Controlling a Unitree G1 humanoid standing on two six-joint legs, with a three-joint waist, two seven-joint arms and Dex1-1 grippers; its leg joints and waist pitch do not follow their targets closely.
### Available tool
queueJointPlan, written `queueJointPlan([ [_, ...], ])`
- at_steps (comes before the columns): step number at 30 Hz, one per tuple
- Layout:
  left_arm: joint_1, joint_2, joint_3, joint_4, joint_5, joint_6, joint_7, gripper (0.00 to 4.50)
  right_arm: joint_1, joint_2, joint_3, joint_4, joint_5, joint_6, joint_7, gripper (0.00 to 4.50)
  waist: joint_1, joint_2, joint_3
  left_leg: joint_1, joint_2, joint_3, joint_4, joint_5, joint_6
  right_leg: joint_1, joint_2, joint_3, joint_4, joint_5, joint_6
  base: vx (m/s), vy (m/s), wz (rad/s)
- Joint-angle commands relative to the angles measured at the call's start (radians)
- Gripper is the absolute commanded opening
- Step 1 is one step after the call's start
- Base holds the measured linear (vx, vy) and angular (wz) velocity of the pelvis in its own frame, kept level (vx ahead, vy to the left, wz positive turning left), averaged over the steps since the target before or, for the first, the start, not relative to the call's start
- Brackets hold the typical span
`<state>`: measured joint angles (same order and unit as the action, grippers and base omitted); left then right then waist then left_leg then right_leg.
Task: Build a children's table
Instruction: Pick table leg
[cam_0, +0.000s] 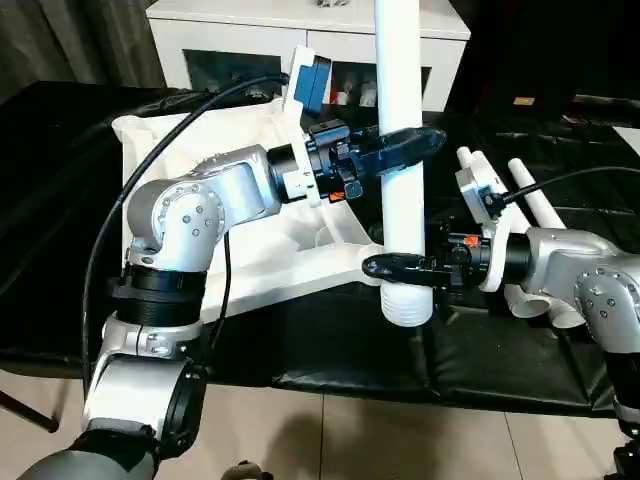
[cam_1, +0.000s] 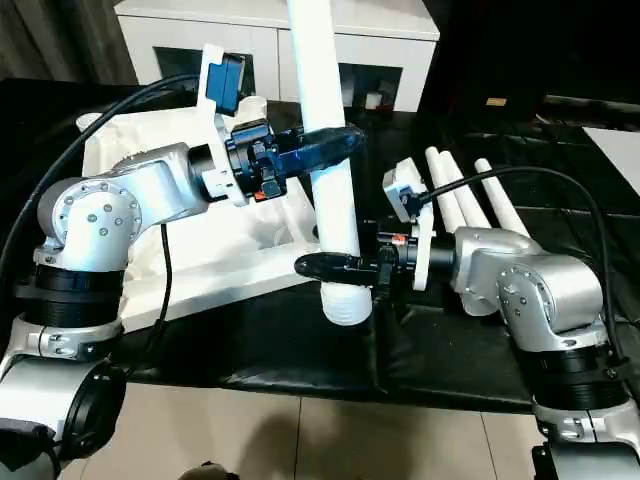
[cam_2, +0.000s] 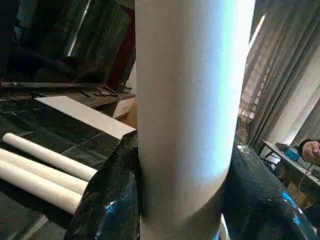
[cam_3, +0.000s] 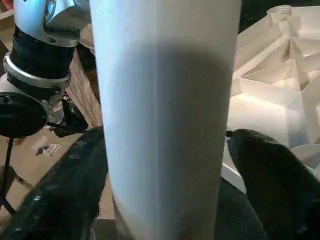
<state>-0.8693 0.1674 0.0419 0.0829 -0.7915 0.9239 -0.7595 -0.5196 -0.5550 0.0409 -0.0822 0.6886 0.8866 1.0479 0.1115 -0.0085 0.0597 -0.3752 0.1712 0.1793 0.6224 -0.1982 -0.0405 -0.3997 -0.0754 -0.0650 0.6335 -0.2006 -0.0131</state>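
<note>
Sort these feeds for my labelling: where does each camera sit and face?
Left eye: head, looking down over silver forearms at the upright white tube leg and ribbed white plastic tabletop.
Right eye: same scene, slightly shifted; three spare white legs.
Left wrist: along the left gripper, clamped on the leg.
Right wrist: along the right gripper, around the leg.
All share that leg.

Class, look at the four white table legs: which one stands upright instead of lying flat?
The leg between both grippers' fingers, standing by the tabletop's near corner. The other three legs lie side by side on the black surface.
</note>
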Motion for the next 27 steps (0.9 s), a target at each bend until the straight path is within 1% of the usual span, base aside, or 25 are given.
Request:
queueJointPlan([
  [1,-0.003,0.004,-0.001,-0.019,-0.005,0.0,-0.002,1.8,0.006,-0.004,-0.004,-0.03,0.012,0.007,0.002,3.47,0.002,-0.019,-0.077,0.009,0.052,-0.016,-0.062,-0.013,0.06,0.063,-0.073,0.051,-0.061,-0.042,-0.246,0.0,0.0,0.0],
  [4,-0.001,0.005,-0.002,-0.021,-0.004,0.0,-0.002,1.8,0.008,-0.002,0.0,-0.03,0.009,0.006,0.0,3.15,0.002,-0.019,-0.076,0.009,0.052,-0.016,-0.063,-0.02,0.058,0.062,-0.073,0.051,-0.063,-0.054,-0.244,0.0,0.0,0.0],
  [7,-0.001,0.005,-0.002,-0.021,-0.003,-0.001,-0.001,1.8,0.006,0.001,0.003,-0.028,0.007,0.006,-0.005,3.02,0.002,-0.018,-0.076,0.01,0.052,-0.016,-0.063,-0.024,0.052,0.062,-0.073,0.051,-0.064,-0.065,-0.24,0.0,0.0,0.0],
  [8,-0.002,0.005,-0.001,-0.019,-0.002,-0.001,0.001,1.8,0.004,0.005,0.001,-0.025,0.007,0.006,-0.011,2.82,0.002,-0.019,-0.077,0.009,0.052,-0.017,-0.063,-0.022,0.053,0.062,-0.072,0.051,-0.063,-0.06,-0.24,0.0,0.0,0.0],
  [11,-0.005,0.003,0.005,-0.013,0.0,-0.001,0.013,1.8,0.0,0.012,-0.005,-0.021,0.013,0.01,-0.02,2.7,0.002,-0.018,-0.077,0.009,0.052,-0.017,-0.063,-0.017,0.055,0.062,-0.073,0.051,-0.062,-0.05,-0.243,0.0,0.0,0.0],
  [14,-0.029,-0.015,0.041,0.032,0.002,0.03,0.097,1.8,-0.008,0.022,-0.028,-0.019,0.047,0.033,-0.023,2.34,0.001,-0.019,-0.077,0.009,0.05,-0.016,-0.062,-0.023,0.054,0.063,-0.072,0.051,-0.062,-0.046,-0.25,0.0,0.0,0.0],
  [17,-0.038,-0.02,0.056,0.074,0.017,0.039,0.142,1.8,-0.013,0.027,-0.05,-0.019,0.083,0.066,-0.023,2.25,0.004,-0.02,-0.078,0.009,0.049,-0.016,-0.062,-0.015,0.056,0.064,-0.072,0.05,-0.062,-0.051,-0.247,0.0,0.0,0.0],
  [18,-0.039,-0.022,0.06,0.087,0.022,0.038,0.154,1.8,-0.015,0.029,-0.057,-0.017,0.096,0.078,-0.024,2.08,0.005,-0.019,-0.078,0.01,0.049,-0.016,-0.061,-0.011,0.059,0.063,-0.072,0.05,-0.062,-0.047,-0.247,0.0,0.0,0.0],
  [19,-0.039,-0.023,0.063,0.09,0.023,0.038,0.159,1.8,-0.016,0.03,-0.061,-0.016,0.101,0.083,-0.025,2.08,0.004,-0.02,-0.078,0.009,0.049,-0.016,-0.061,-0.01,0.061,0.063,-0.071,0.05,-0.062,-0.043,-0.248,0.0,0.0,0.0],
  [20,-0.041,-0.028,0.073,0.106,0.024,0.039,0.175,1.8,-0.021,0.036,-0.076,-0.012,0.125,0.105,-0.029,1.93,0.005,-0.021,-0.078,0.009,0.049,-0.016,-0.061,-0.006,0.064,0.064,-0.071,0.05,-0.062,-0.04,-0.248,0.0,0.0,0.0],
  [23,-0.048,-0.037,0.099,0.15,0.024,0.032,0.212,1.8,-0.046,0.072,-0.143,0.025,0.206,0.173,-0.072,1.92,0.005,-0.022,-0.08,0.008,0.046,-0.017,-0.06,0.004,0.069,0.065,-0.072,0.049,-0.061,-0.03,-0.257,0.0,0.0,0.0],
  [24,-0.05,-0.039,0.107,0.163,0.027,0.03,0.225,1.8,-0.057,0.082,-0.161,0.04,0.223,0.193,-0.089,1.9,0.003,-0.023,-0.079,0.007,0.046,-0.016,-0.06,-0.001,0.068,0.065,-0.072,0.048,-0.063,-0.041,-0.257,0.0,0.0,0.0],
  [25,-0.051,-0.039,0.11,0.174,0.034,0.024,0.232,1.8,-0.066,0.089,-0.174,0.052,0.234,0.206,-0.101,1.88,0.004,-0.024,-0.08,0.008,0.047,-0.017,-0.06,0.001,0.066,0.066,-0.072,0.047,-0.062,-0.042,-0.256,0.0,0.0,0.0],
  [26,-0.051,-0.039,0.114,0.188,0.04,0.017,0.242,1.8,-0.079,0.1,-0.189,0.068,0.243,0.222,-0.119,1.88,0.004,-0.022,-0.079,0.009,0.048,-0.017,-0.061,0.005,0.064,0.064,-0.072,0.048,-0.062,-0.038,-0.254,0.0,0.0,0.0],
  [27,-0.051,-0.039,0.117,0.197,0.043,0.012,0.248,1.8,-0.087,0.107,-0.197,0.078,0.248,0.231,-0.132,1.87,0.004,-0.023,-0.079,0.009,0.047,-0.016,-0.06,0.005,0.064,0.063,-0.072,0.048,-0.063,-0.04,-0.253,0.0,0.0,0.0],
])
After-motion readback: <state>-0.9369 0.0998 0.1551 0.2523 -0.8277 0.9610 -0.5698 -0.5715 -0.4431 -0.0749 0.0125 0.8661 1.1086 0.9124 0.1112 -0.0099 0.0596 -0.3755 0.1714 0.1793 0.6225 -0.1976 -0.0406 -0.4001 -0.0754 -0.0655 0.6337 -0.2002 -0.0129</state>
